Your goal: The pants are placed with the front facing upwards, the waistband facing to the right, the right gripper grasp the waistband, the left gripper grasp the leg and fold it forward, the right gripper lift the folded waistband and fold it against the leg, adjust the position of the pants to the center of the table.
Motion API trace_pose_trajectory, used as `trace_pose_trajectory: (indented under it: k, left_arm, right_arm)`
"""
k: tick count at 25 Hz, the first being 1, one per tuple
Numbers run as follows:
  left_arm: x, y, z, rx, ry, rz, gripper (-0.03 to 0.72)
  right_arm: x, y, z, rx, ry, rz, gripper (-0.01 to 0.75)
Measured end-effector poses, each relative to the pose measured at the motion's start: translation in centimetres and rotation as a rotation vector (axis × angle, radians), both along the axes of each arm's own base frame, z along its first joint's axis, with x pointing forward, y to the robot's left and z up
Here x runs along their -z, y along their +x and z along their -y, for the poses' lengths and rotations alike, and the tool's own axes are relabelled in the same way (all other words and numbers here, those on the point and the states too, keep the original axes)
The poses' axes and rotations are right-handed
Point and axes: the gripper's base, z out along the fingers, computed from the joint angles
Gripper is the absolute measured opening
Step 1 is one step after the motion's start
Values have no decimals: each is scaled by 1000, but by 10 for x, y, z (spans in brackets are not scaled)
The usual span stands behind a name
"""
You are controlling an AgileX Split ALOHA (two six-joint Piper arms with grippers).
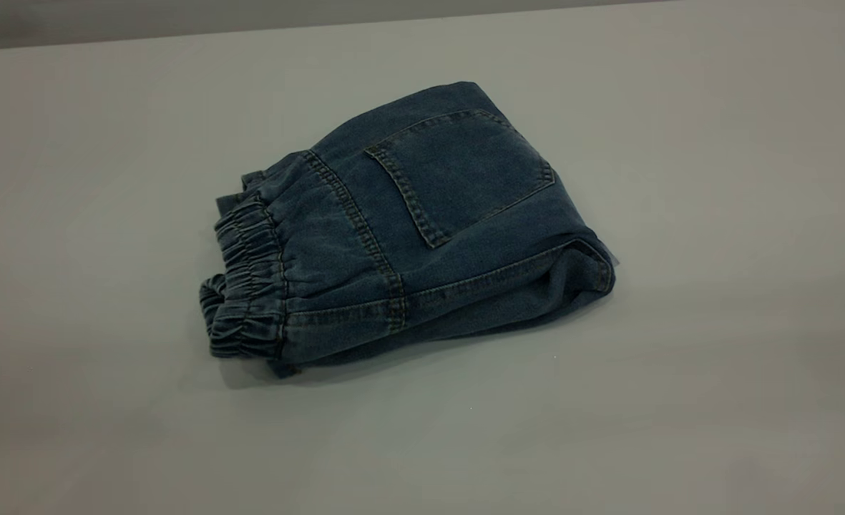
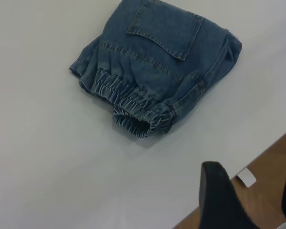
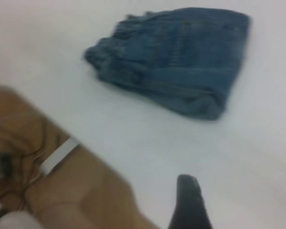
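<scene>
The left gripper (image 2: 250, 200) hangs past the table's (image 1: 715, 214) edge with jaws spread, empty. Only one right gripper finger (image 3: 190, 202) shows, so its state is unclear. The pants (image 1: 422, 236) lie folded mid-table, waistband (image 1: 247, 286) bunched, legs hidden beneath.

A folded bundle of blue denim pants (image 3: 181, 62) lies on the pale white-grey table (image 3: 257, 157). One black gripper finger (image 3: 189, 202) shows near the table's edge, above brown wooden flooring (image 3: 76, 191).
</scene>
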Motion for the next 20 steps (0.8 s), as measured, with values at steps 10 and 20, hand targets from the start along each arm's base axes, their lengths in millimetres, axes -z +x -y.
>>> trace_pose_trajectory:
  k: [10, 20]
  left_arm:
    - [0, 0, 0, 1, -1, -3, 309]
    - [0, 3, -1, -218, -5, -3, 308]
  right_arm:
    - [-1, -10, 8, 635, 30, 91, 423]
    - [-1, -15, 7, 704, 42, 120, 423]
